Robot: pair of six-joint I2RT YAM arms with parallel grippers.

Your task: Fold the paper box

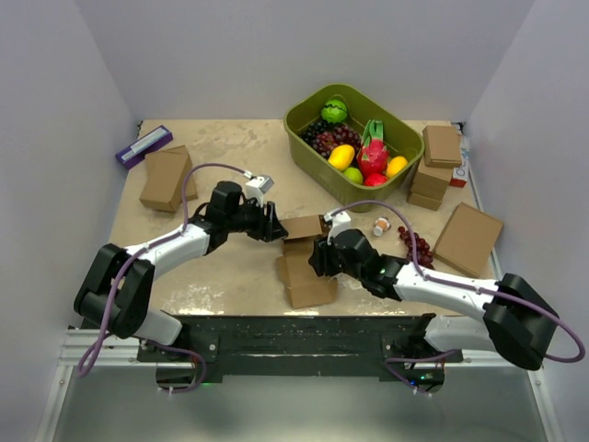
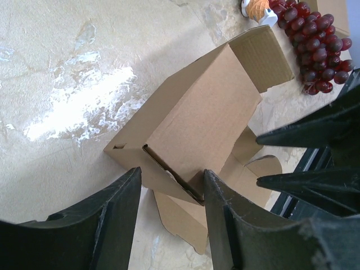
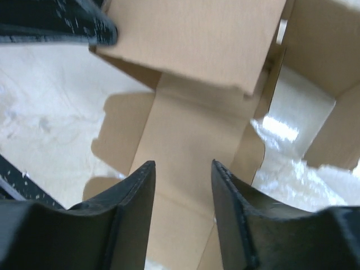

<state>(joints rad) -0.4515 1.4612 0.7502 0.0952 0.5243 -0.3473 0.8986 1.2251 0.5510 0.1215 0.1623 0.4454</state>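
On a tan table (image 1: 230,276), a half-folded paper box (image 1: 308,276) lies at the centre, between two arms reaching low and inward. The left gripper (image 2: 171,174) straddles the box's raised end. The right gripper (image 3: 183,169), fingers parted and empty, hovers over its flat panel.

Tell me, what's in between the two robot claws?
The half-folded paper box lies between the left gripper and the right gripper. The top view shows it best; both wrist views show its cardboard up close.
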